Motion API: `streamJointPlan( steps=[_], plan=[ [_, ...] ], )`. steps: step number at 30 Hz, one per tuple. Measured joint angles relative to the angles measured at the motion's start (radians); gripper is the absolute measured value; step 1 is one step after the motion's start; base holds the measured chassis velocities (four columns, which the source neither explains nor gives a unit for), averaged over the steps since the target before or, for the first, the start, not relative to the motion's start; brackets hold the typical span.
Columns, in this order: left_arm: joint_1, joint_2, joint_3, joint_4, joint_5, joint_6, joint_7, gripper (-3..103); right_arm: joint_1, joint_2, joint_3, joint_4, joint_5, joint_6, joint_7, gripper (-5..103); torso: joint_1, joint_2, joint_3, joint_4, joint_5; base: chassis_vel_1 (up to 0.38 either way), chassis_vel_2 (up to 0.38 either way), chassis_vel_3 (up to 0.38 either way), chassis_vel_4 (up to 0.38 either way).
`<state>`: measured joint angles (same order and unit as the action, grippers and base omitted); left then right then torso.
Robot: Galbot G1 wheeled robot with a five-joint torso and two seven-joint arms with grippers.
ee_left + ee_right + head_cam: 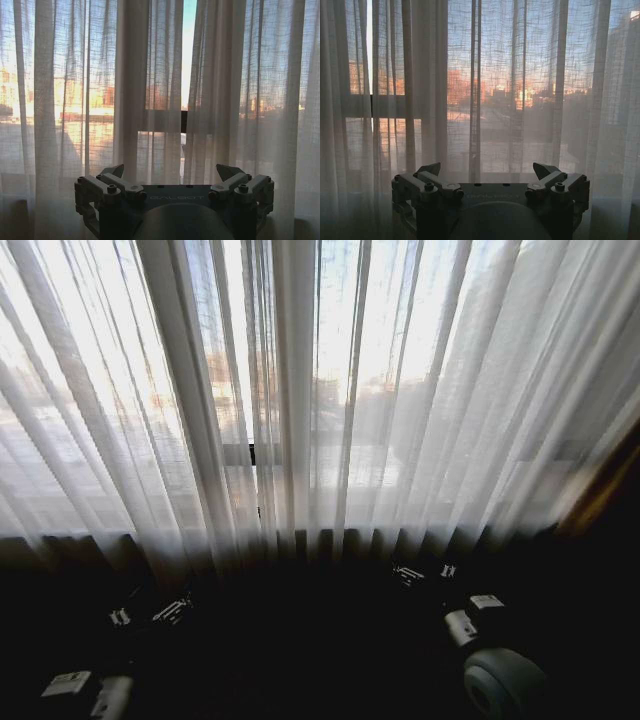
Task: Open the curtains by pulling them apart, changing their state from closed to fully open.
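Observation:
The sheer white curtains hang shut across the bright window in long vertical pleats. Their two panels meet near the middle, with a narrow slit of sky between them in the left wrist view. My left gripper sits low in the dark at the lower left, and my right gripper low at the lower right. Both are short of the fabric. My left gripper faces the curtains open and holds nothing. My right gripper likewise stands open before the curtains, with nothing between its fingers.
A dark drape with a tan edge hangs at the far right. A horizontal window bar shows through the fabric. The rounded grey joint of my right arm sits at the lower right. Below the curtain hems everything is in deep shadow.

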<state>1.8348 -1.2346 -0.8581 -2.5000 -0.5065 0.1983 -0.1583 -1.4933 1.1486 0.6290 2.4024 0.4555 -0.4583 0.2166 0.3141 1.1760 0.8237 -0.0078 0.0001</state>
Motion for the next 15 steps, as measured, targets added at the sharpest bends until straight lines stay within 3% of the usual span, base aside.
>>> streamJointPlan(
  steps=[6,10,15],
  plan=[
    [-0.022,-0.005,-0.003,0.000,0.011,0.013,0.008,100,-0.062,-0.003,0.000,0.003,-0.038,0.028,-0.044,100,0.000,0.000,0.000,-0.0002,0.0000,0.000,0.000,0.000,0.000],
    [-0.057,-0.068,0.033,0.000,0.053,0.049,0.008,100,-0.011,0.002,-0.037,-0.047,-0.103,0.079,-0.058,100,0.000,0.000,0.000,0.0002,0.0003,0.000,0.000,0.000,0.000],
    [-0.061,-0.094,0.046,0.000,0.087,0.052,0.018,100,0.031,0.001,-0.060,-0.063,-0.120,0.086,-0.057,100,0.000,0.000,0.000,0.0002,0.0003,0.000,0.000,0.000,0.000]
  ],
)
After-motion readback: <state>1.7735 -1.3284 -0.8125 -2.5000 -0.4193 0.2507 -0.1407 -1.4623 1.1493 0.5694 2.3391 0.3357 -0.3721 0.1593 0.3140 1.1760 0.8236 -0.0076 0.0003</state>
